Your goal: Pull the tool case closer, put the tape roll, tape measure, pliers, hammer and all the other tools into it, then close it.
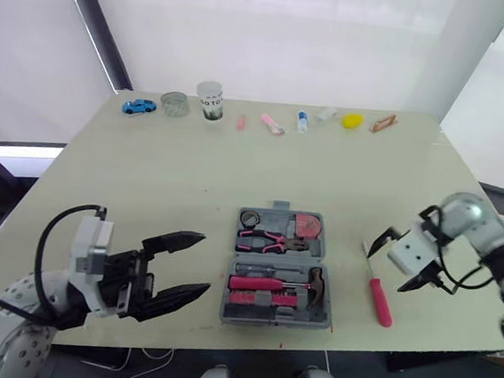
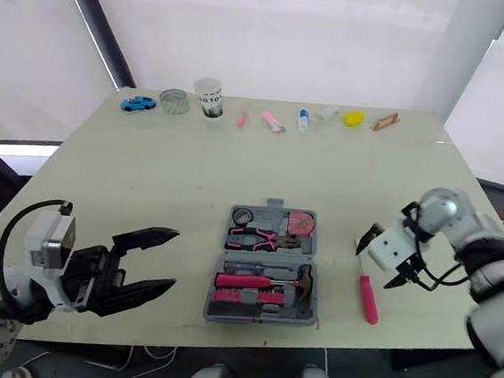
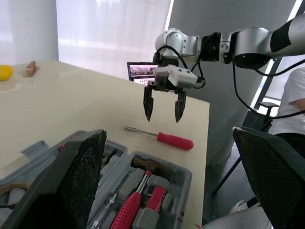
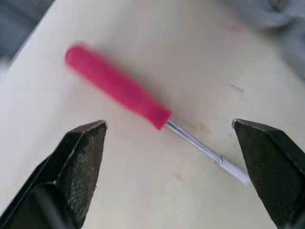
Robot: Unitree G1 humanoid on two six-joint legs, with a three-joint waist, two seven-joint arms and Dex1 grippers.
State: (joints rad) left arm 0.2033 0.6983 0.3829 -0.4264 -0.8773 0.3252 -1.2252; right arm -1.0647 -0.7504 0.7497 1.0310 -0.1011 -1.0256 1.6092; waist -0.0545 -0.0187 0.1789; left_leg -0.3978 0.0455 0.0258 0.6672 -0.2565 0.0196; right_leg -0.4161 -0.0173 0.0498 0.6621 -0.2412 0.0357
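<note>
Two hands, both spread wide and holding nothing. My right hand (image 1: 395,264) hangs over the screwdriver (image 1: 378,295), clear of it. The screwdriver lies flat on the tabletop (image 1: 191,174), its pink handle and bare shaft crossing the gap between my fingers in the wrist view. Past the screwdriver, toward my left hand (image 1: 202,262), the tool case (image 1: 278,213) lies open. The pliers (image 1: 269,240), hammer (image 1: 314,284), tape measure (image 1: 308,224) and tape roll (image 1: 250,217) sit in its slots. My left hand hovers on the case's other side, fingers pointing at it but apart from it. Well beyond both hands, a blue toy car (image 1: 138,106) and a cup (image 1: 210,100) stand in a row of small things.
</note>
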